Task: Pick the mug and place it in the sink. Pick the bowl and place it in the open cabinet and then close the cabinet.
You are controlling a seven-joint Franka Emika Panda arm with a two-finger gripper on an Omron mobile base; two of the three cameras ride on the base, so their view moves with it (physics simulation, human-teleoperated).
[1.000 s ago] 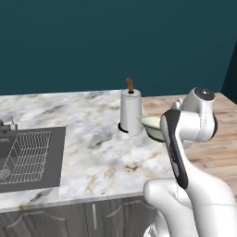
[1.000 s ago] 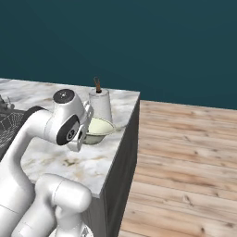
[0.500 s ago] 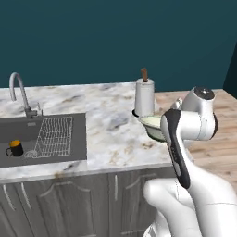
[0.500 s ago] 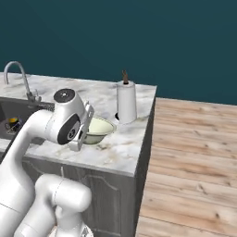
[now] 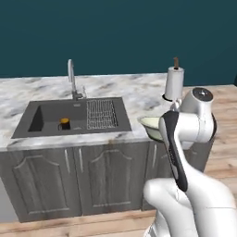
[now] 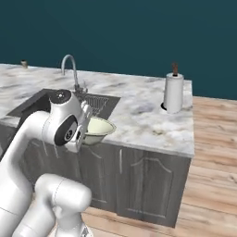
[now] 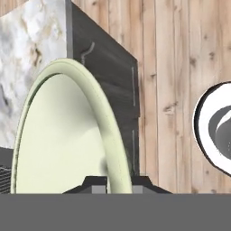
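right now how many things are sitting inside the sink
1: the mug stands on the floor of the sink, left of the wire rack. The near wall hides part of the basin, so something small could be missed.

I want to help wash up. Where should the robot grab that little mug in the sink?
By its rim. The mug stands upright with its mouth open upward, low inside the sink, so the pincer would best come straight down from above, one finger inside, one outside.
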